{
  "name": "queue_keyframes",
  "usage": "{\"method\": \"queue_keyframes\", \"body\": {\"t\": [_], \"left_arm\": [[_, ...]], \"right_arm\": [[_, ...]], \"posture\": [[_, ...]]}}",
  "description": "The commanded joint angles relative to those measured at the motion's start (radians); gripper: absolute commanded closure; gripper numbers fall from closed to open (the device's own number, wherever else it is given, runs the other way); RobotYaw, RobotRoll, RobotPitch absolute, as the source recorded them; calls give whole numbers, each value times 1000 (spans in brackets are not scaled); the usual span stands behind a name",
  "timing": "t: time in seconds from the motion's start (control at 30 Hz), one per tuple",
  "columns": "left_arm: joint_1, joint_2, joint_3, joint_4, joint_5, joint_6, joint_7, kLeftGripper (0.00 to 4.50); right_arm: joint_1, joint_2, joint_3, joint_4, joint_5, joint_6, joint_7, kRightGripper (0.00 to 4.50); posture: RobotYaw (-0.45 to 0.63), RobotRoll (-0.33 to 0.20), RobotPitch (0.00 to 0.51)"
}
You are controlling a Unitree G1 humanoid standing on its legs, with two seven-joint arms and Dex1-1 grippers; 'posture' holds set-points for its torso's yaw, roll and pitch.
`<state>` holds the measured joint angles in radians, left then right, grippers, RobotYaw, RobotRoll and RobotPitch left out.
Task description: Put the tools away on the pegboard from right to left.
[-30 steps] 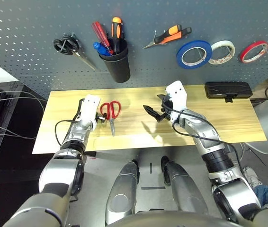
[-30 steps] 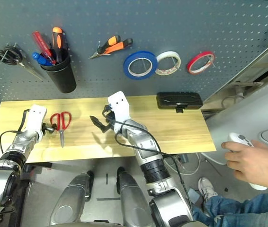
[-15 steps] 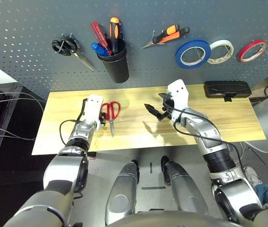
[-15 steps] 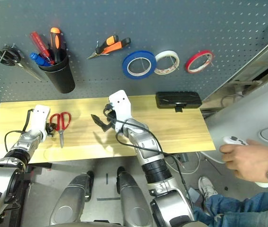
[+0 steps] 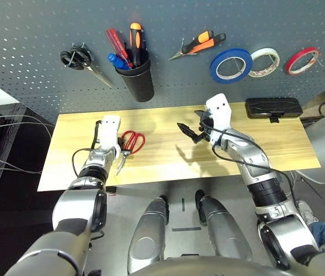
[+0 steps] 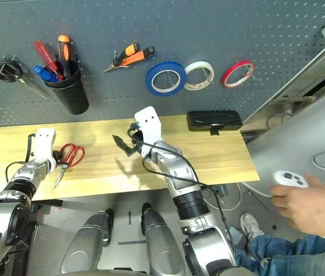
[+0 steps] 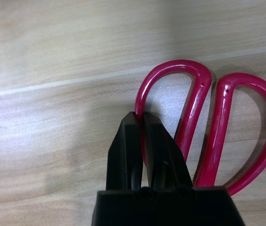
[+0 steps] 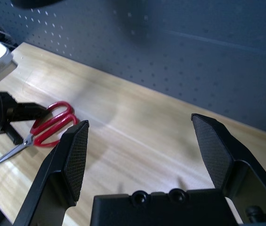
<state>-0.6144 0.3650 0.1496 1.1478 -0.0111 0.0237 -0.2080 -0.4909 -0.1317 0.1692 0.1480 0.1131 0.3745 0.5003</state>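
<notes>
L gripper (image 7: 144,141): lower centre of the L wrist frame, fingers pinching shut on one handle loop of the red-handled scissors (image 7: 208,127), probably taking hold for the lift.
Red-handled scissors: lying flat on the wooden table (image 5: 162,164), left-centre of the L eye frame, blades pointing toward the near edge; judged the last tool waiting to go up.
R gripper (image 5: 192,133): hanging above mid-table, centre of frame, jaws spread wide w/ nothing between them; appears to be keeping out of the way.
Black case (image 5: 273,107): resting at table's back edge, right side.
Pegboard (image 5: 30,46): filling the upper frame. Blue tape ring (image 5: 232,64), pliers (image 5: 200,45) & blue-handled screwdriver (image 5: 115,59) in the black cup (image 5: 139,83) are hanging/standing there already, so the R-to-L order is reaching the left.
Black-handled scissors (image 5: 81,61): hanging upper left, beside the likely free spot.
</notes>
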Motion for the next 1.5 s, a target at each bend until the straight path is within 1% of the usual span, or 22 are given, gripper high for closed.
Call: {"method": "queue_keyframes", "body": {"t": [0.03, 0.13, 0.23, 0.33, 0.53, 0.63, 0.73, 0.8, 0.87, 0.97, 1.07, 1.2, 1.37, 1.5], "left_arm": [[80, -9, 3, -30, -14, -176, -67, 4478], [140, 3, 16, -96, -19, -274, -59, 4478], [179, 4, 46, -157, -48, -309, -46, 4478], [251, 10, 70, -289, -78, -367, -58, 4478], [366, 23, 100, -471, -110, -411, -66, 4478], [407, 23, 133, -528, -147, -432, -69, 4478], [440, 30, 169, -583, -177, -488, -79, 4478], [456, 41, 191, -624, -177, -510, -60, 4478], [464, 45, 207, -666, -184, -525, -49, 4478], [469, 44, 218, -777, -210, -550, -56, 4478], [451, 50, 233, -844, -224, -569, -50, 4478], [421, 59, 240, -906, -225, -559, -35, 4478], [374, 71, 237, -936, -226, -537, -33, 4478], [336, 82, 238, -891, -219, -536, -37, 4478]], "right_arm": [[4, -5, 0, 11, 10, -21, 24, 0], [-1, -16, -5, 25, 10, -38, 38, 0], [-11, -21, -11, 41, 12, -49, 46, 0], [-24, -28, -14, 51, 14, -63, 57, 0], [-44, -29, -12, 70, 14, -85, 81, 0], [-49, -29, -11, 71, 12, -91, 91, 0], [-54, -32, -10, 70, 9, -100, 100, 0], [-54, -34, -11, 68, 9, -102, 103, 0], [-54, -36, -12, 67, 9, -103, 106, 0], [-55, -38, -15, 65, 11, -106, 109, 0], [-57, -30, -22, 51, 30, -124, 123, 0], [-62, -10, -28, 12, 70, -161, 155, 0], [-76, 8, -37, -14, 98, -169, 160, 0], [-99, 27, -31, -18, 108, -168, 157, 0]], "posture": [[15, 0, 272], [31, 0, 263], [43, 0, 255], [63, 0, 246], [78, 0, 240], [83, 0, 237], [85, 0, 237], [85, 0, 237], [86, 0, 239], [86, 0, 239], [91, 0, 241], [91, 0, 241], [94, 0, 234], [87, 0, 224]]}}
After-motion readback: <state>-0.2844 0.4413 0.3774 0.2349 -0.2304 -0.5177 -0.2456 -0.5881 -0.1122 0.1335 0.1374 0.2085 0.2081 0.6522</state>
